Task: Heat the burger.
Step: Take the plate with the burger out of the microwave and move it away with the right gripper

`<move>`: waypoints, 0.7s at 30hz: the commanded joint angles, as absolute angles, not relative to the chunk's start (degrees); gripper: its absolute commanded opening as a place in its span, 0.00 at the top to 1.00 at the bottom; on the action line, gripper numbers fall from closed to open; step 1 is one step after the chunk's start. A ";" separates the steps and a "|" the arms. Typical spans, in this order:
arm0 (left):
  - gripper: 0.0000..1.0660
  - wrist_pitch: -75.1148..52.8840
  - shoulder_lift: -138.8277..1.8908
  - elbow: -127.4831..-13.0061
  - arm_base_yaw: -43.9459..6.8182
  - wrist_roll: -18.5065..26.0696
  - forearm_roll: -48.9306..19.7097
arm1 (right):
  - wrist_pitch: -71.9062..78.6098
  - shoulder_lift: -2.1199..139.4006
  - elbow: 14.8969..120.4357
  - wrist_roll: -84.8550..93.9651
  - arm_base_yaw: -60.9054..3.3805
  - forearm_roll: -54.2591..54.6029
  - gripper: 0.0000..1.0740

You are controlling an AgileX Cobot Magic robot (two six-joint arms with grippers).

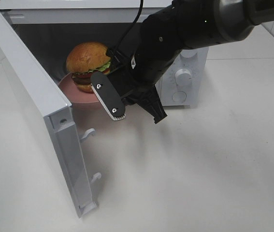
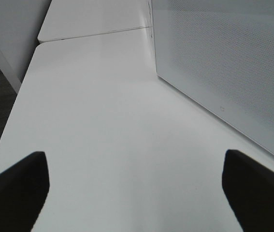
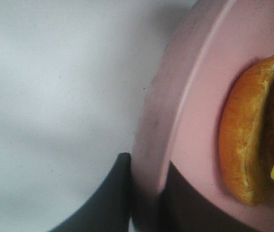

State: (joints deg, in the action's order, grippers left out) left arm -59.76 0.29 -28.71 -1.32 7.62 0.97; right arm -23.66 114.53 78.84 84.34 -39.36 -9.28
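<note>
The burger (image 1: 88, 65) is sitting upright on the pink plate (image 1: 79, 92), its domed bun facing up and its layers lying flat; being round, it is showing no clear long axis, and its lettuce and dark filling are facing out toward the microwave's open front. It is resting inside the microwave (image 1: 190, 72) cavity, toward the side nearer the open door (image 1: 40, 106), while the plate's front edge is reaching to the mouth of the cavity.

The right gripper (image 1: 139, 116) is hanging just outside the microwave's opening, in front of the burger and slightly lower; in the right wrist view its dark fingers (image 3: 112, 203) are closing on the plate's rim (image 3: 151, 135), one on each face of the rim, so the jaws are standing nearly shut and clamping the plate; the burger (image 3: 245, 140) is lying just beyond the fingertips, apart from them, further in on the plate.

The right arm is reaching down and across from above the microwave's control panel, its wrist angling toward the cavity and its fingers pointing inward, toward the plate in the opening.

The left gripper (image 2: 137, 193) is showing only in its own wrist view; its two dark fingers (image 2: 16, 188) are standing wide apart with nothing between them, hovering over the white table (image 2: 103, 121) beside the outer face of the microwave's door (image 2: 233, 72).
</note>
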 commanded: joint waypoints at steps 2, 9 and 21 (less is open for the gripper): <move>0.16 -59.59 1.32 -28.53 -1.20 7.10 1.09 | -16.96 111.27 77.12 85.08 -38.90 -9.34 1.00; 0.16 -59.59 1.32 -28.53 -1.20 7.10 1.09 | -10.83 108.29 70.53 85.77 -38.90 -9.00 1.00; 0.16 -59.59 1.32 -28.53 -1.20 7.16 1.09 | -7.39 104.79 64.63 85.60 -38.90 -9.40 1.00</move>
State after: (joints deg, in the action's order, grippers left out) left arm -59.76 0.29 -28.71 -1.32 7.62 1.26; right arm -11.63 106.51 64.69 85.60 -39.30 -9.11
